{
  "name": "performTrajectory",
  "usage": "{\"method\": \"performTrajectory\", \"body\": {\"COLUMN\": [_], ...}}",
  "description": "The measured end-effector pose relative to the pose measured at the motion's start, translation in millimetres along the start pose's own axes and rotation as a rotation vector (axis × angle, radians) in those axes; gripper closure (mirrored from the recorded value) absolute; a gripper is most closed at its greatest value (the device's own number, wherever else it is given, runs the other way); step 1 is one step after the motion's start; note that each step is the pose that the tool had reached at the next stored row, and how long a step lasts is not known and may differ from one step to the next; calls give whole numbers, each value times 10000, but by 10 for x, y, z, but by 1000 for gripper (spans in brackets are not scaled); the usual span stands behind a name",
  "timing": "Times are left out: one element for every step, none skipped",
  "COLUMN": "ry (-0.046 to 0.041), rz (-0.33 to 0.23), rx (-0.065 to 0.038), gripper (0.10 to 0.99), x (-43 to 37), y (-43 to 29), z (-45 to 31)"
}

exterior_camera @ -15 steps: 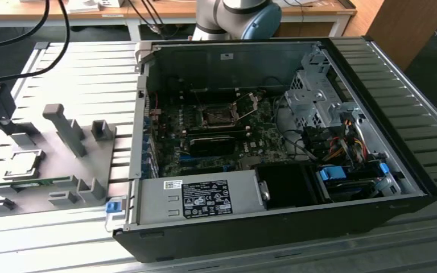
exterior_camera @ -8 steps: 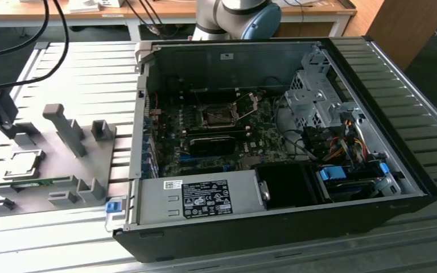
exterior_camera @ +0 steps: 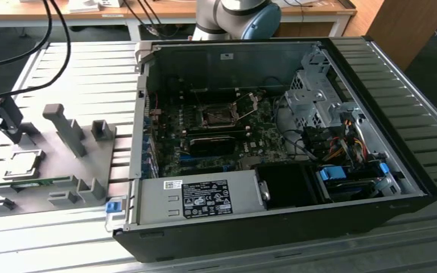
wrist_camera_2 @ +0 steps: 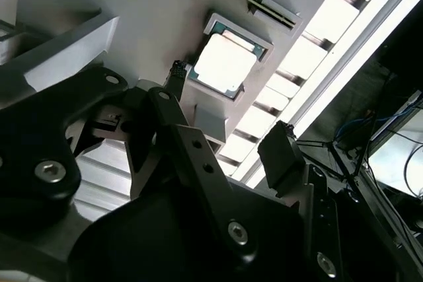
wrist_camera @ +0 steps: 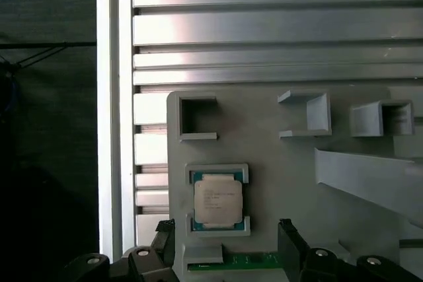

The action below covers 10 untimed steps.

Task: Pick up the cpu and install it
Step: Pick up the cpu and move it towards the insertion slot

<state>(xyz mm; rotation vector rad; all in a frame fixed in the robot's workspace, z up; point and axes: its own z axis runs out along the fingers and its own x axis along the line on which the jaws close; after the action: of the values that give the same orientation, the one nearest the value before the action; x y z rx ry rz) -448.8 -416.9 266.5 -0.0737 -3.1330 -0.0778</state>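
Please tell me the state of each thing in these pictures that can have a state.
cpu: lying flat in its seat on the grey tray, not gripped.
gripper: open, holding nothing, close to the cpu.
green memory strip: standing on edge in its holders on the tray.
computer case: open, side panel off.
motherboard socket: cover lifted, looks empty.

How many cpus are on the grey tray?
1. The cpu lies in a recess of the tray, at the exterior view's left beside the open case. Part of the tray is hidden there.
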Motion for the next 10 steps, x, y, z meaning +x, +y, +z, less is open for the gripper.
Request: {"method": "performTrajectory", "body": {"ry": [7, 15, 22, 25, 26, 24, 26, 27, 24, 24], "rz": [0, 0, 0, 1, 1, -2, -16, -23, -25, -26], "rx": [2, 3, 3, 4, 4, 3, 5, 25, 48, 66], "gripper": [369, 369, 369, 369, 369, 369, 369, 369, 369, 369], "x": [0, 1, 1, 1, 2, 3, 3, 4, 4, 3], "y": [-1, -2, -3, -4, -4, -4, -2, 1, 1, 2], "z": [18, 37, 55, 73, 90, 106, 113, 118, 128, 140]}}
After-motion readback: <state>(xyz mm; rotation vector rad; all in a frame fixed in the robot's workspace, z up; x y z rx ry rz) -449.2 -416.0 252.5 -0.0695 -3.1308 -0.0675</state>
